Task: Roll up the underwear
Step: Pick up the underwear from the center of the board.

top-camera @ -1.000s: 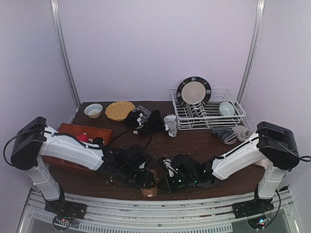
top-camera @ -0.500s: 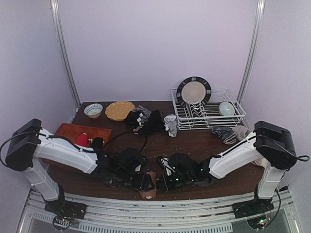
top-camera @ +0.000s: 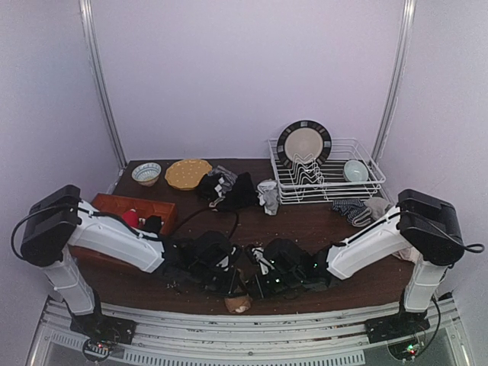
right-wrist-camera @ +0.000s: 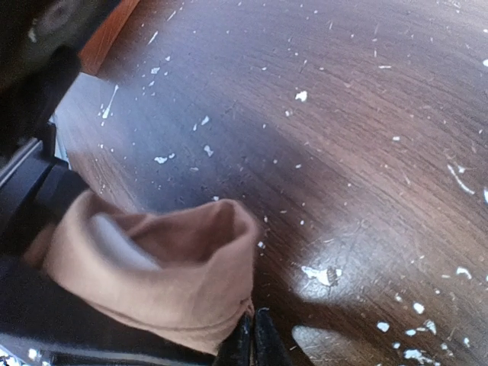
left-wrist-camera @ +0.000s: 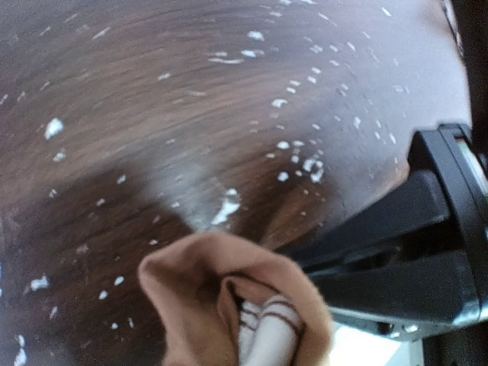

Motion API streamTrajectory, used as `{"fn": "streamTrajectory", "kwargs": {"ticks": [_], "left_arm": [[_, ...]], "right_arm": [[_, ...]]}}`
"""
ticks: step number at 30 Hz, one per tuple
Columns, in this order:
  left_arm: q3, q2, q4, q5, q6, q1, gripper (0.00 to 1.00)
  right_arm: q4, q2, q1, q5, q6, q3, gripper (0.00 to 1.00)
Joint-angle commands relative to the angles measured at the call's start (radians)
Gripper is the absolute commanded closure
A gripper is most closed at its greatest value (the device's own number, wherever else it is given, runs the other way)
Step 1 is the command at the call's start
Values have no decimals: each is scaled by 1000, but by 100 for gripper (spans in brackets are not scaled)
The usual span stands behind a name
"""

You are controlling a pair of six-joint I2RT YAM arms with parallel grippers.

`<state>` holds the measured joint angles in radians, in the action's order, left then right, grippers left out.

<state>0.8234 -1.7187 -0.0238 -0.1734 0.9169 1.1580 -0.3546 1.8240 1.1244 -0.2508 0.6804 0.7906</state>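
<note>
Bare tabletop [top-camera: 301,227] runs back to the clothes pile [top-camera: 229,191]; tray [top-camera: 114,204] blocks the left, dish rack [top-camera: 329,187] the far right.

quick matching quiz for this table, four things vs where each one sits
Things
1. tan underwear
2. dark-rimmed plate
3. yellow plate
4. patterned bowl

Places
A. far left corner of the table
B. standing upright in the wire rack
C. at the near edge, around the middle
D. lying flat beside a heap of dark clothes

Pairs: 1-C, 2-B, 3-D, 4-A
</note>
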Motion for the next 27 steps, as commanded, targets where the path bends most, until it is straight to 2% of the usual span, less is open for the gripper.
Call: {"fn": "streamTrajectory", "kwargs": {"ticks": [1,5,8,11,15,19,22,27], "left_arm": [[-45,31,-26,55,-18,1,100],[-30,163,-184,152,-78,-21,100],[-20,302,-332,207,-139,-77,100],[-6,443,-483,231,-212,-184,100],[49,582,-658,230,-335,-398,100],[146,566,-814,234,-504,-552,100],[206,488,-916,297,-610,-603,100],[249,376,-980,347,-674,-657,100]], "right_arm": [[112,-28,-2,37,-14,-21,95],[176,-147,-2,71,-37,-26,95],[248,-254,-2,112,-82,-22,93],[321,-358,-1,157,-142,-20,91],[351,-462,-2,210,-201,-49,90],[334,-491,-3,203,-231,-74,90],[316,-478,-3,185,-245,-84,90],[280,-452,-3,136,-262,-97,90]]}}
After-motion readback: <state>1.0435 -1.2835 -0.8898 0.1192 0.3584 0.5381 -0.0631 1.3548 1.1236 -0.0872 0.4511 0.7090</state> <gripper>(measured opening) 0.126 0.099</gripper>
